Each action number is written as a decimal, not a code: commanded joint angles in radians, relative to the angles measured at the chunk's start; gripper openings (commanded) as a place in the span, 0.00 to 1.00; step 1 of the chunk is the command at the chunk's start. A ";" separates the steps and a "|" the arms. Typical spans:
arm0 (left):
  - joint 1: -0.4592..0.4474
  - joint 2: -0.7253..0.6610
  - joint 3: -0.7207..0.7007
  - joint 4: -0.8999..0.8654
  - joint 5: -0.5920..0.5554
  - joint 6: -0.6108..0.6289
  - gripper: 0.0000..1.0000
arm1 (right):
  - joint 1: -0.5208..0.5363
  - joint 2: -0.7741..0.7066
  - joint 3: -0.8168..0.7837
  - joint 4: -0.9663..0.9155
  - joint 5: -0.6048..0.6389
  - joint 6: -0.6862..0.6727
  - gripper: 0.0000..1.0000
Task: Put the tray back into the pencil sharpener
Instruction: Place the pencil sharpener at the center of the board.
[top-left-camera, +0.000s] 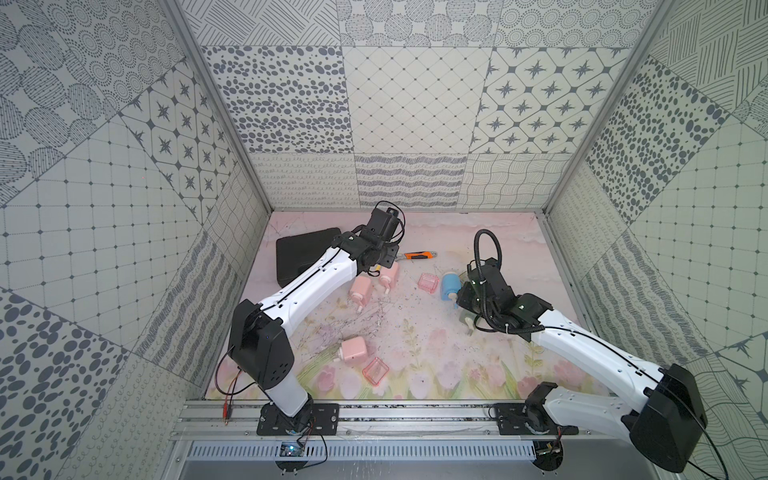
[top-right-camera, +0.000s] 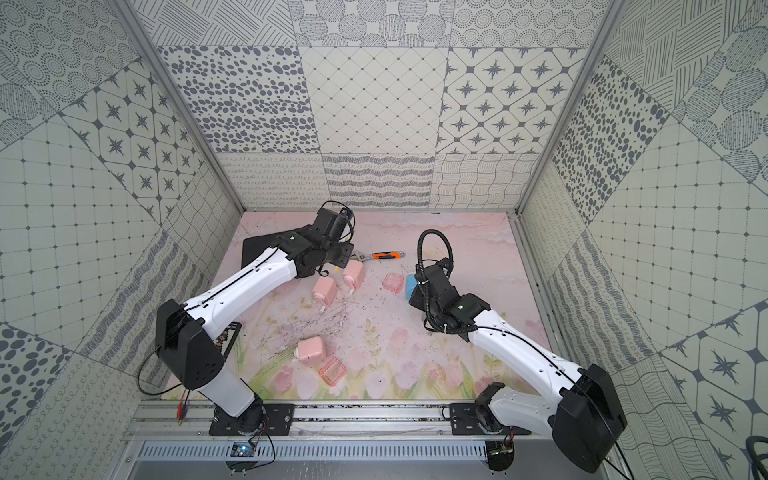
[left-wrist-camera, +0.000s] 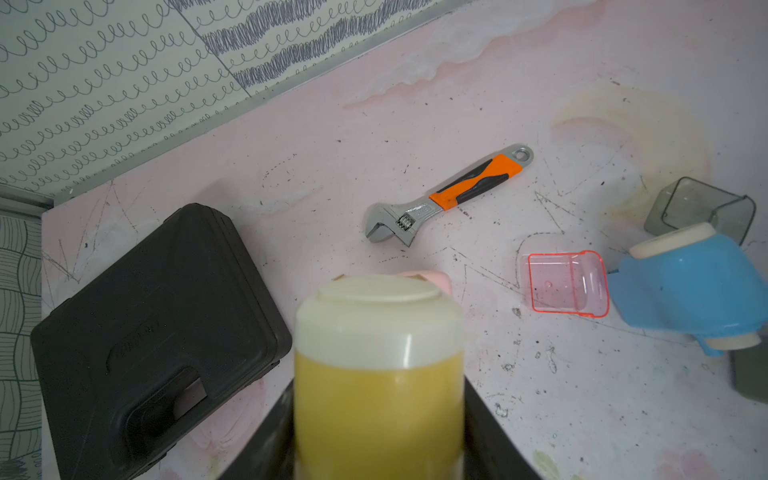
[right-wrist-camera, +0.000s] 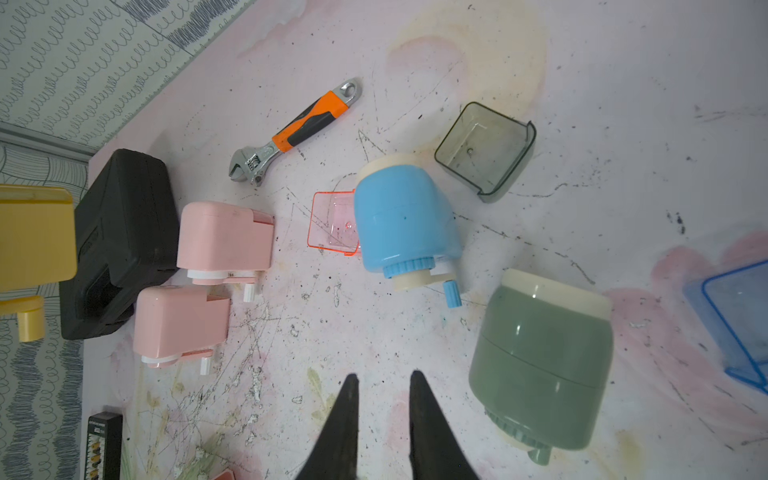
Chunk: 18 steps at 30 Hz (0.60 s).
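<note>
L arm (top-left-camera: 307, 278) stretched fwd, L hand (left-wrist-camera: 378, 415) gripping yellow sharpener (left-wrist-camera: 378, 332); R arm (top-left-camera: 582, 345) bent.

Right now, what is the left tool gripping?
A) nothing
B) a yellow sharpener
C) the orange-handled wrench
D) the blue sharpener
B: in the left wrist view the left tool is closed on the yellow sharpener, with a dark finger on either side of its body.
</note>
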 joint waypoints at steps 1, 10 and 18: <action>-0.064 0.076 0.087 -0.054 -0.086 -0.158 0.00 | -0.014 -0.013 0.015 -0.030 -0.007 -0.019 0.24; -0.114 0.231 0.124 -0.041 -0.014 -0.326 0.00 | -0.040 -0.089 -0.031 -0.091 0.000 -0.014 0.24; -0.124 0.308 0.136 -0.017 0.034 -0.397 0.00 | -0.040 -0.126 -0.041 -0.128 0.013 -0.011 0.24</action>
